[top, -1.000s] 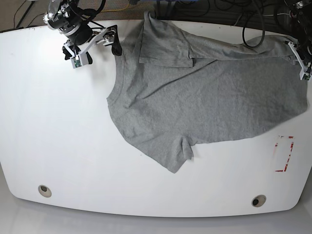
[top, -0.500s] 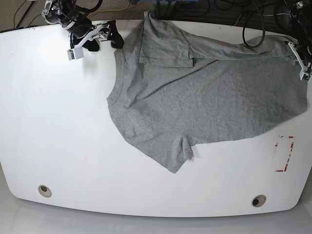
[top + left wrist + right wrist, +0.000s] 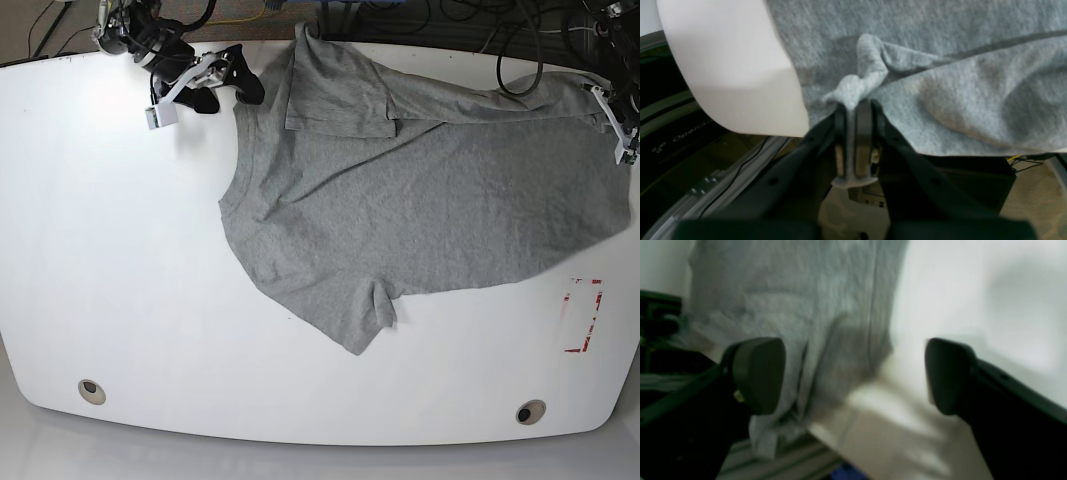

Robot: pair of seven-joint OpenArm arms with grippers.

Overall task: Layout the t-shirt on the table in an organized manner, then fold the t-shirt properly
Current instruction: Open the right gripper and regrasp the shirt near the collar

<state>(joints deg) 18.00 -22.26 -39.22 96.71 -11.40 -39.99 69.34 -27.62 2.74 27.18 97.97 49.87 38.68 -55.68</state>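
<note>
Grey knit cloth is pinched between the black jaws of the left gripper, which are clenched flat on a bunched fold of the t-shirt; a tongue of fabric hangs out below the pads. This grip sits at the table's far right corner, where the cloth edge overhangs the rim. The right gripper is released, its two rounded black pads standing wide apart and holding nothing; it hovers at the far edge near the left corner, one pad over the shirt's border, the other over bare white surface.

Count: one t-shirt, two grippers, one table, two round metal grommets near the front edge, one at each front corner, and one red-outlined rectangle near the right edge.

The t-shirt lies across the far right part of the surface, plain grey side up, wrinkled but mostly flat. One sleeve points toward the front edge; a flap is folded over at the far edge.

Dark cables trail behind the far edge. The table's left half carries nothing but part of the shirt and the right gripper's arm.
</note>
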